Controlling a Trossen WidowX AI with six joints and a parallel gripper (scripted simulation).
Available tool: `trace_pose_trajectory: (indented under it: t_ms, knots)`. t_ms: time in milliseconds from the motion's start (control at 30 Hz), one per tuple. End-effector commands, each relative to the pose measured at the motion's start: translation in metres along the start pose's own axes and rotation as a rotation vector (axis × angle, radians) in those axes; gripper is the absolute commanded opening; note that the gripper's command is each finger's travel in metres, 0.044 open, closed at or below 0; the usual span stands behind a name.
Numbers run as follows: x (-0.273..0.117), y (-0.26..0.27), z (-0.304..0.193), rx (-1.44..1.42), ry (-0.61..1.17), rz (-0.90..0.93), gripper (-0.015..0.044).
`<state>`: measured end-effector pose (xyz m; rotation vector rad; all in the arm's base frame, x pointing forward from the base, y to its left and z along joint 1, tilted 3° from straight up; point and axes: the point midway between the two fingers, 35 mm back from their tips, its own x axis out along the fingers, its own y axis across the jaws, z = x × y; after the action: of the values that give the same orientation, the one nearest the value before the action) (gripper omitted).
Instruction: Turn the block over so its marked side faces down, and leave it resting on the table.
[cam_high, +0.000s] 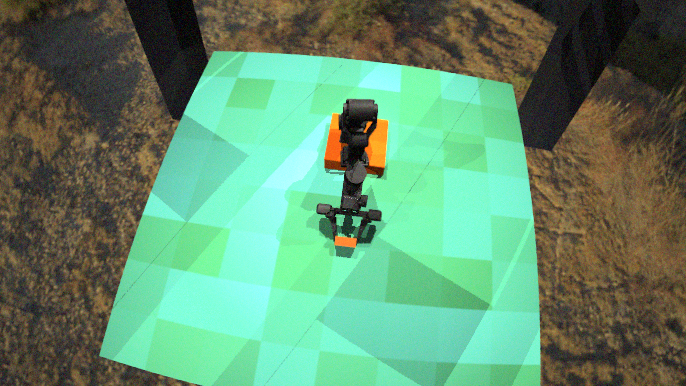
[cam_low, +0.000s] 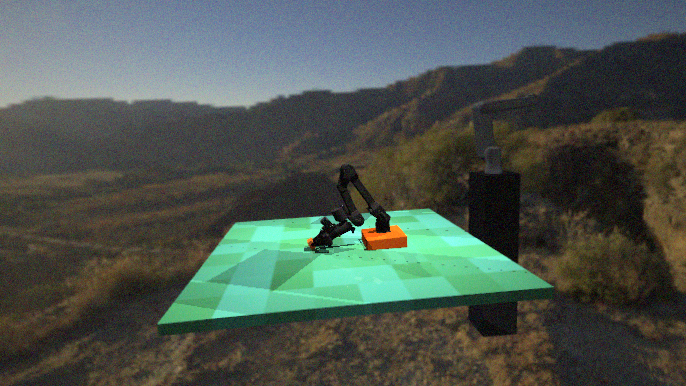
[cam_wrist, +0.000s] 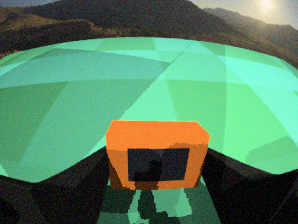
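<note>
The orange block (cam_high: 345, 242) (cam_low: 310, 243) (cam_wrist: 155, 134) is held between the two fingers of my gripper (cam_high: 347, 238) (cam_low: 314, 242) (cam_wrist: 156, 152), which is shut on its sides. In the wrist view its marked side, with a dark rectangle (cam_wrist: 172, 167), faces back toward the wrist camera. The arm reaches forward and slants down, with the block low over the table (cam_high: 215, 345) (cam_low: 350, 300) (cam_wrist: 200, 100). A shadow lies just beside the block in the top view. I cannot tell whether its lower edge touches the table. The block's far side is hidden in the wrist view.
The arm's base stands on a larger orange box (cam_high: 378, 142) (cam_low: 385, 238), behind the gripper. Dark pillars (cam_high: 172, 55) (cam_high: 570, 85) stand beyond the table's back corners; one pillar (cam_low: 494, 220) shows behind the table in the exterior view.
</note>
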<state>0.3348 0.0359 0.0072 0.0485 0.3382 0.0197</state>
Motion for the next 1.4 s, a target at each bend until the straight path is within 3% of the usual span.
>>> trace_pose_trajectory:
  t_ms: [0, 333, 900, 1367]
  knots:
    - [-0.0004, -0.0006, -0.002, 0.0, 0.003, -0.004, 0.0]
    - [-0.0004, -0.0006, -0.002, 0.0, 0.003, -0.004, 0.0]
    - [-0.0004, -0.0006, -0.002, 0.0, 0.003, -0.004, 0.044]
    - [-0.0004, -0.0006, -0.002, 0.0, 0.003, -0.004, 0.044]
